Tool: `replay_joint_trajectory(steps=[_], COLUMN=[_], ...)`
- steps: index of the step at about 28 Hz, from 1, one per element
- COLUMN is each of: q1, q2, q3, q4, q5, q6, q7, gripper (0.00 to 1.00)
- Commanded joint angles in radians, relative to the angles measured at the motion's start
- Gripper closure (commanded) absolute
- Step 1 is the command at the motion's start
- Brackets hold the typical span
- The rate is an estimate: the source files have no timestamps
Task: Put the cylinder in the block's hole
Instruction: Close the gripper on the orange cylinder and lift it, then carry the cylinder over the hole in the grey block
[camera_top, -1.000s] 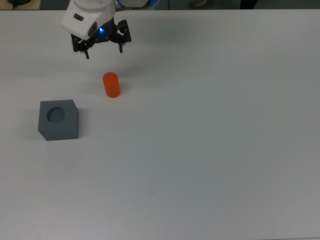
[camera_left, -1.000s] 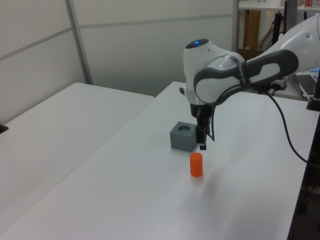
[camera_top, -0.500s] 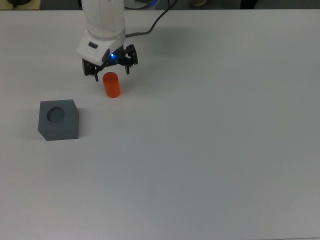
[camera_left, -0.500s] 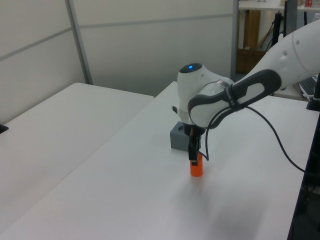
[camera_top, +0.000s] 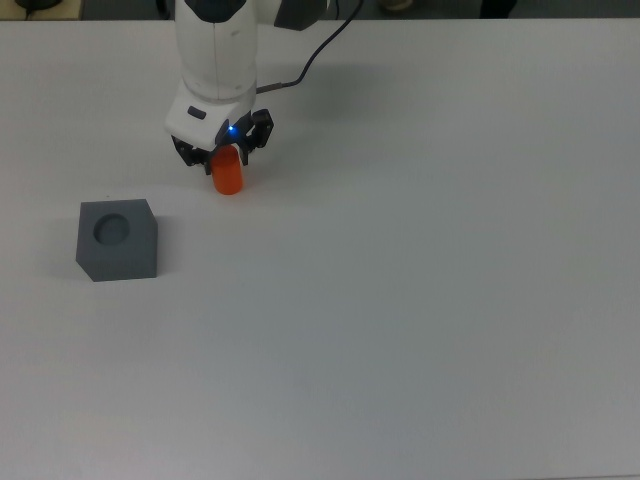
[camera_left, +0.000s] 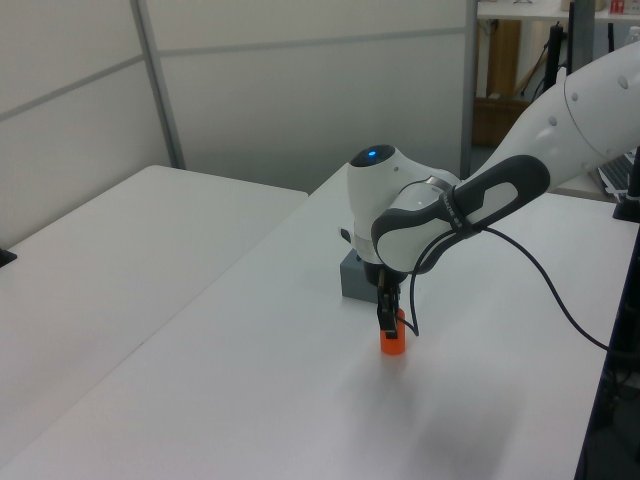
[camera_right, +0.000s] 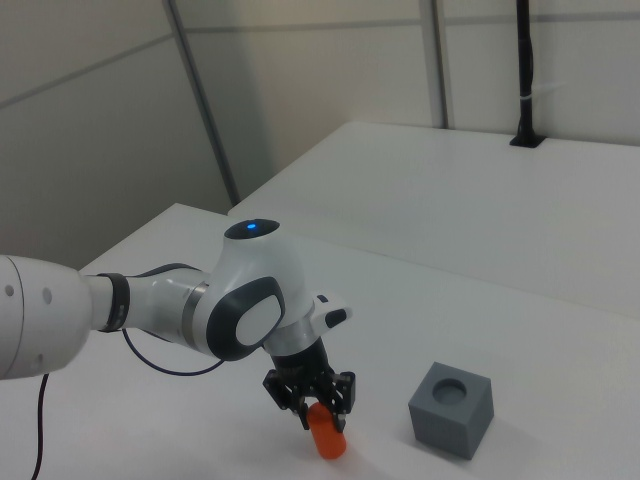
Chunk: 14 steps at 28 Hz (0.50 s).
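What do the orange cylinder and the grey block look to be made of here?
The cylinder looks like smooth plastic: even, saturated orange with a faint sheen and rounded edges. The block looks matte, perhaps plastic or dense foam: flat slate grey with no highlights, crisp edges and a clean round recess on top. Neither material can be confirmed from looks alone. The hand sits over the cylinder's top.

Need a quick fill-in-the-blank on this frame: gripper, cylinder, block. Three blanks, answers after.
1. The gripper is lowered over the ____ cylinder.
2. The round recess in the top of the block is ____.
3. In the top view, the block sits to the ____ of the cylinder.

Missing words: orange; empty; left
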Motion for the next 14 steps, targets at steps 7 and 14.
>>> replay_joint_trajectory(steps=[7,14], q1=[-0.024,-0.162], q2=[0.005,0.075], q3=[-0.015,-0.025], q4=[0.173,0.409], q5=[0.033,0.12], q6=[-0.065,-0.139], q7=[0.009,0.017], gripper=[1.0,1.0])
